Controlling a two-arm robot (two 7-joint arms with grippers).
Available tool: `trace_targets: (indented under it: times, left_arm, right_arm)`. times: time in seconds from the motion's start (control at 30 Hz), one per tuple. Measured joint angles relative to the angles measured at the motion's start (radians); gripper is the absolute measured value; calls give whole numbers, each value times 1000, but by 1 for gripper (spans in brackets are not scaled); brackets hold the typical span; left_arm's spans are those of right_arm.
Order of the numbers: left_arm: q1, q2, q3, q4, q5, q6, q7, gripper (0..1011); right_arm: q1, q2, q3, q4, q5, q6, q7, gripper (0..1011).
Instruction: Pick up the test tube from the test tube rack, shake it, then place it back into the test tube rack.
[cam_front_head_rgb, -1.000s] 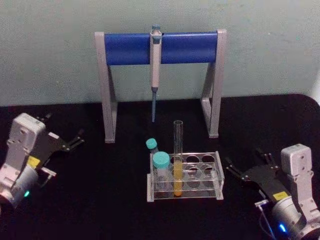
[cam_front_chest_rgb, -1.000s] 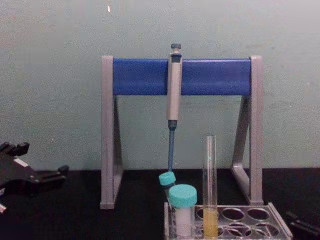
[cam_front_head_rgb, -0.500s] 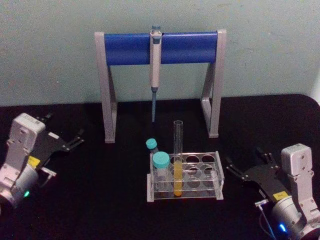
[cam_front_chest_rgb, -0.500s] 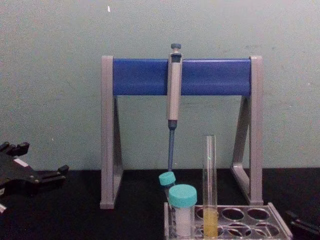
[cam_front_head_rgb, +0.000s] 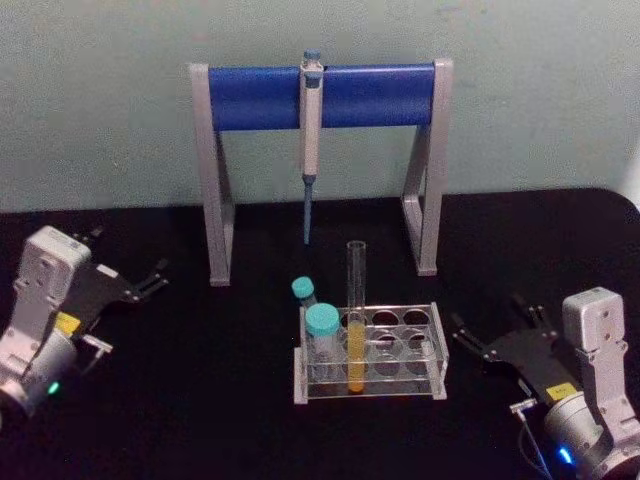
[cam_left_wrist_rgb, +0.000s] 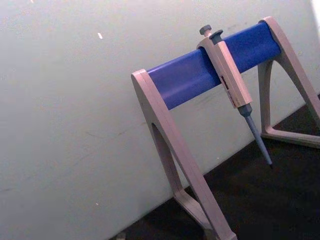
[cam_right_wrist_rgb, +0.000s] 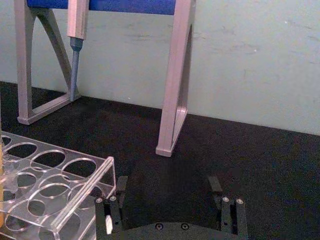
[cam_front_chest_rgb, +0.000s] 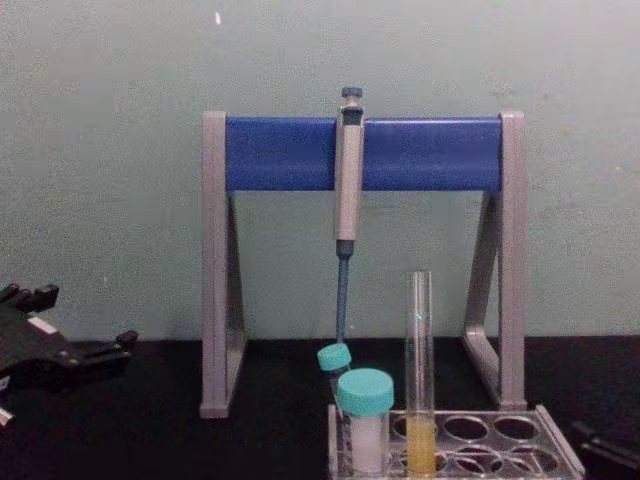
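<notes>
A tall grey stand (cam_front_head_rgb: 318, 170) with a blue crossbar is seen at the back, and a pipette (cam_front_head_rgb: 310, 140) is hung on it. The test tube rack (cam_front_head_rgb: 370, 352) is placed in front. The test tube (cam_front_head_rgb: 355, 315) is held upright in it, beside two teal-capped vials (cam_front_head_rgb: 321, 335). The left gripper (cam_front_head_rgb: 130, 285) is rested well apart from the rack and the right gripper close beside it, both with jaws released.

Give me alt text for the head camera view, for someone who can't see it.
A clear test tube with yellow-orange liquid stands upright in a translucent test tube rack on a black table, beside two teal-capped vials. The open left gripper and open right gripper sit apart at either side. Behind, a pipette hangs on a blue-barred grey stand.
</notes>
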Motion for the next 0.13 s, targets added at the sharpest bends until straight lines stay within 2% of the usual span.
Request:
trace_targets:
  times: [0.13]
  left_arm:
    - [0, 0, 0, 0, 0, 0, 0, 1001]
  right_arm:
    - [0, 0, 0, 0, 0, 0, 0, 1000]
